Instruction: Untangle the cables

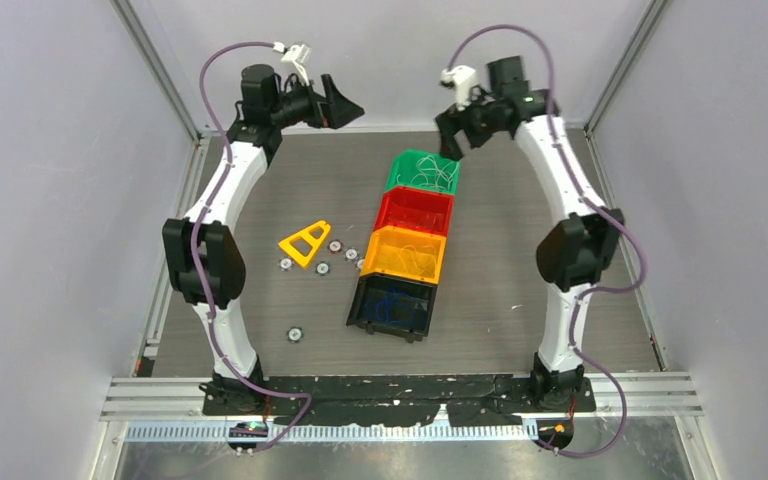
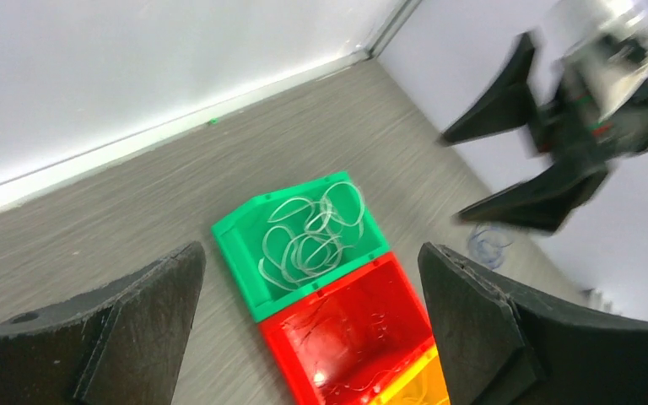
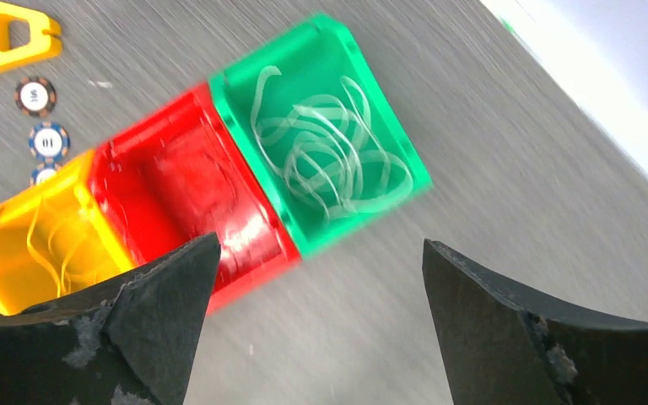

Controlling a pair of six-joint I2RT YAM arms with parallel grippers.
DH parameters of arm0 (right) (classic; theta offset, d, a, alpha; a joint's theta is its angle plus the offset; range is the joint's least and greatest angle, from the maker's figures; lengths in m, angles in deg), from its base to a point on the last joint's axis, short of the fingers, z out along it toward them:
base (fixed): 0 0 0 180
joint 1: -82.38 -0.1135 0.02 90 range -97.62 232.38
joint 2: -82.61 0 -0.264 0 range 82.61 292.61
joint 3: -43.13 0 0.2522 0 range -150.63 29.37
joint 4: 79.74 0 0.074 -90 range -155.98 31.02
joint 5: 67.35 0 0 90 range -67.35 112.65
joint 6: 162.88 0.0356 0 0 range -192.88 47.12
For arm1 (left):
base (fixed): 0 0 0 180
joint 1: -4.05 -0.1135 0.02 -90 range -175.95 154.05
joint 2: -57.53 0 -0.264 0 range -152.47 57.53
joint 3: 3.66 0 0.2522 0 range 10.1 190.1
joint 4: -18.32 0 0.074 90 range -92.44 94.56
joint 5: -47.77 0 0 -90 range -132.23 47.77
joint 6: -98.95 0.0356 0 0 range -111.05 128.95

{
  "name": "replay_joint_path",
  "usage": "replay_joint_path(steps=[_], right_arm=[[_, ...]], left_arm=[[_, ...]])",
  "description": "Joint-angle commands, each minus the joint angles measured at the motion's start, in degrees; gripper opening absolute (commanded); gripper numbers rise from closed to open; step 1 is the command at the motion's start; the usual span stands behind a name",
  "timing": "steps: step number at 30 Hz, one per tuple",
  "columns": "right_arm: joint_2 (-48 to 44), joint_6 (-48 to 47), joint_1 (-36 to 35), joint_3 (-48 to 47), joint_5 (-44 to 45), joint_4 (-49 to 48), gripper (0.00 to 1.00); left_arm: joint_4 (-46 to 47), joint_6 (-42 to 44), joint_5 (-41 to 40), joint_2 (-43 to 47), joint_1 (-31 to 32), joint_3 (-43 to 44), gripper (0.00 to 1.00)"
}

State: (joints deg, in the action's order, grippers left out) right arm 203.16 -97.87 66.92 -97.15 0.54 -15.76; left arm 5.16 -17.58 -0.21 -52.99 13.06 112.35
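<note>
white cable loops [image 1: 428,172] in green bin [image 1: 397,182] | 7 o'clock, near right end effector [image 1: 450,143], fingers apart, empty | left end effector [image 1: 348,103] farther, apart

My fingers [image 2: 135,329] are matt black plastic, grainy and scuffed pale along the edges. The table [image 1: 520,300] is dull grey with a fine wood-grain streak. The green bin [image 2: 240,261] and red bin [image 2: 363,312] are glossy, opaque plastic. The cables [image 2: 308,240] in the green one look smooth, thin and whitish-clear.
</note>
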Motion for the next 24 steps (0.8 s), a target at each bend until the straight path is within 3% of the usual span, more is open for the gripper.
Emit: replay_joint_path(steps=[1, 4, 7, 9, 17, 21, 24], right_arm=[[-10.3, -4.0, 9.3, 2.6, -1.6, 17.0, 0.95], [-15.9, -8.8, 17.6, 10.1, 3.6, 25.8, 0.96], [-20.2, -11.1, 22.8, 21.6, 10.1, 28.2, 0.99], [-22.6, -11.6, 26.5, 28.3, 14.1, 27.8, 0.96], [-23.1, -15.1, 29.2, 44.8, 18.7, 12.5, 0.82], [-19.3, -18.0, 29.6, 46.1, 23.6, 5.1, 0.68], [-17.2, -19.4, 29.7, 46.0, 25.7, 0.4, 0.64]], left_arm=[[-16.9, 17.4, -2.6, 3.8, 1.4, 5.6, 1.00], [-21.4, 22.8, -3.3, 5.9, 1.6, 4.2, 1.00], [-21.3, 25.2, -2.7, 8.6, 1.6, 0.4, 1.00], [-20.2, 25.9, -1.7, 10.3, 1.6, -2.3, 1.00], [-17.8, 29.9, 0.1, 19.2, 1.6, -13.1, 1.00], [-19.7, 31.6, 1.0, 23.3, 1.6, -16.5, 1.00], [-22.9, 32.1, 1.6, 24.7, 1.6, -17.2, 1.00]])
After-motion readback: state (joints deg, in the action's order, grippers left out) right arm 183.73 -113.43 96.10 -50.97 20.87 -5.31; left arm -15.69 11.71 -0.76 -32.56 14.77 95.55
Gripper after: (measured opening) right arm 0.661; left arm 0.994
